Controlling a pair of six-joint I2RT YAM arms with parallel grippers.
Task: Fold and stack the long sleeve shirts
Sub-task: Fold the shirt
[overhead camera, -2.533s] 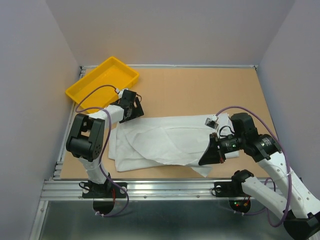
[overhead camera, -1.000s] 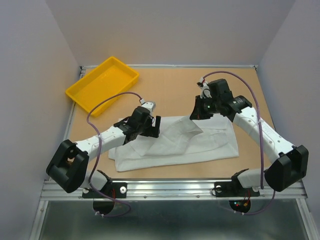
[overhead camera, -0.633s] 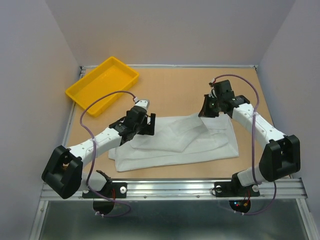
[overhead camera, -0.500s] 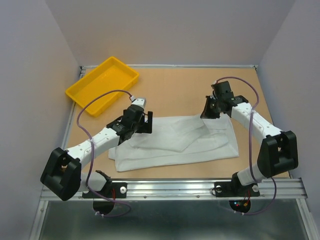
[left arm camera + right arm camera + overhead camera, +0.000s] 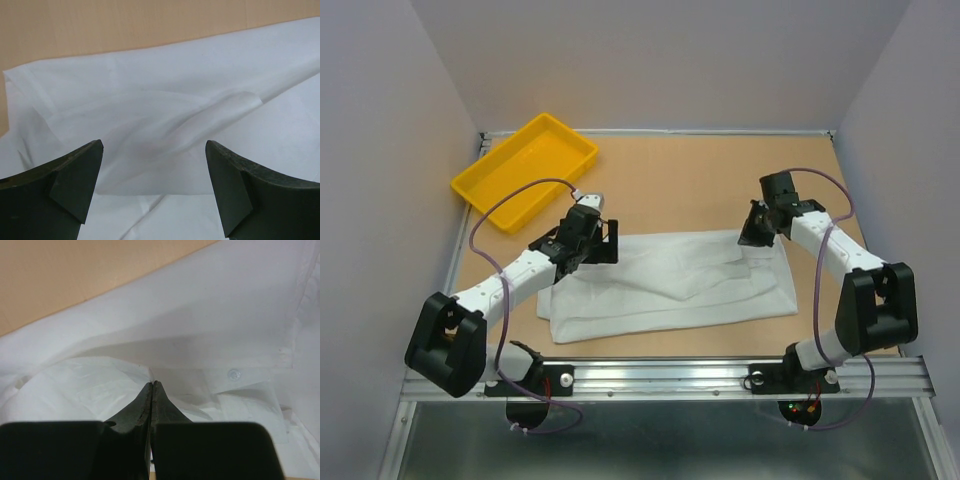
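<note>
As right gripper pulled, shirt flattened

table: brown board | yellow tray: far-left corner, set askew | metal rail: along near edge

Tan-brown table. Spread across its near middle: a white long sleeve shirt, folded into a long band, wrinkled, lying flat. Set at the far left corner, apart from the shirt: a yellow tray.
</note>
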